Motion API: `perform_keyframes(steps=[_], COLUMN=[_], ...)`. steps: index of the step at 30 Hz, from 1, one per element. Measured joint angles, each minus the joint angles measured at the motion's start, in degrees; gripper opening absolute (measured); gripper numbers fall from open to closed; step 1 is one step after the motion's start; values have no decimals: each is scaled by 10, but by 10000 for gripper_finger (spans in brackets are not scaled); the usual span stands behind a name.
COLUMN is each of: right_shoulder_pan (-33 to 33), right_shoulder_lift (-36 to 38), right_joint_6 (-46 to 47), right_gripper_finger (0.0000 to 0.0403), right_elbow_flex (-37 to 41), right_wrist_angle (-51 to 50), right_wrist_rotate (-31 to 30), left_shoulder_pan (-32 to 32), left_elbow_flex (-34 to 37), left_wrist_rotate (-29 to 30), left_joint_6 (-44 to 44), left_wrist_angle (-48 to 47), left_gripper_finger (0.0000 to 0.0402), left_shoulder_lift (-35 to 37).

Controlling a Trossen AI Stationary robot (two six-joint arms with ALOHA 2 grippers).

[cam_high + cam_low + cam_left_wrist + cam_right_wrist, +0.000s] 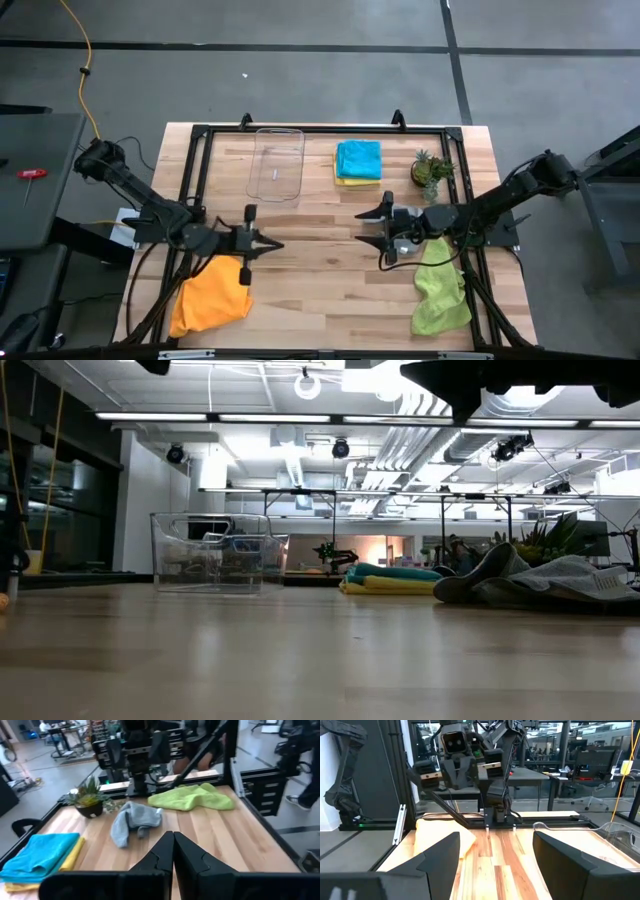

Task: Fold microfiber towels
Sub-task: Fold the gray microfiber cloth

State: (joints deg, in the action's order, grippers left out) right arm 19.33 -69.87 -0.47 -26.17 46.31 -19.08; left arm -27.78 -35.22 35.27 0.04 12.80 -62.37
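Table centre: bare wood strip on the table [320, 290] between the two end effectors, nothing lying in it.
Far edge: clear plastic tray [276, 163], then a folded teal-blue towel [359, 158] stacked on a folded yellow towel [347, 181], then a small potted plant [431, 170].
Near-left corner: orange towel [211, 295], crumpled, reaching toward the table's edge.
Near-right corner: lime green towel [440, 288], crumpled, close to the right edge.
Grey towel [131, 821]: bunched on the table beside the plant, under the right arm.
Left end effector [268, 245]: fingers pressed together, empty, well above the table just beside the orange towel, pointing toward the centre.
Right end effector [372, 226]: fingers spread wide, empty, well above the table, pointing toward the left one; the two stand apart.
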Motion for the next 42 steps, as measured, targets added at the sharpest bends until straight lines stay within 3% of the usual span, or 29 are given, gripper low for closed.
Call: perform_keyframes(steps=[13,16,20,26,32,38,42], right_shoulder_pan=[-10,-10,-12,-21,-33,-44,-44], right_shoulder_lift=[0,-2,-29,-123,-224,-296,-322], right_joint_6=[0,12,38,21,76,139,155], right_gripper_finger=[243,243,243,243,243,243,243], right_elbow_flex=[0,-1,-20,-114,-202,-286,-312], right_wrist_angle=[-3,-35,-172,-433,-635,-802,-845], right_wrist_rotate=[0,-34,-101,-117,-145,-132,-129], left_shoulder_pan=[1,1,1,1,1,1,1], left_elbow_flex=[0,0,0,0,0,0,0], left_wrist_rotate=[1,1,1,1,1,1,0], left_joint_6=[11,11,9,6,2,-5,-5], left_wrist_angle=[2,2,2,3,-1,-11,-12], left_gripper_finger=[0,0,0,0,0,0,0], left_shoulder_lift=[2,2,1,1,1,1,1])
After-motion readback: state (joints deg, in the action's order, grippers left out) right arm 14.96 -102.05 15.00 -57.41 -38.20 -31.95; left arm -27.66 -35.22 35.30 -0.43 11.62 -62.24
